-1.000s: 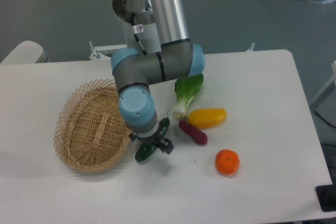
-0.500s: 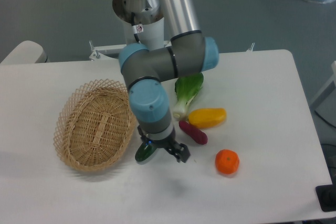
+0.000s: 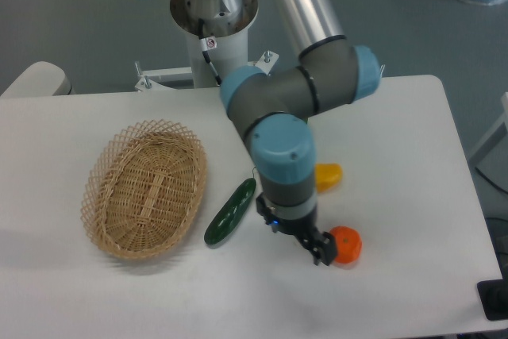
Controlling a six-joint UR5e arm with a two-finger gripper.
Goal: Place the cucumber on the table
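Note:
The dark green cucumber (image 3: 230, 212) lies flat on the white table (image 3: 397, 132), just right of the wicker basket's rim, with nothing touching it. My gripper (image 3: 313, 245) hangs to its right, high over the table and close beside the orange. From this angle its fingers (image 3: 324, 253) are small and dark, and I cannot make out whether they stand apart. Nothing shows between them.
An oval wicker basket (image 3: 145, 190) sits on the left of the table. An orange (image 3: 347, 245) lies right next to the gripper. A yellow pepper (image 3: 329, 175) peeks out from behind the arm's wrist (image 3: 283, 164), which hides whatever lies behind it.
The arm swung right, away from the cucumber, toward the orange. The cucumber, partly under the gripper before, now lies fully in view on the table. The bok choy and eggplant are now hidden by the arm.

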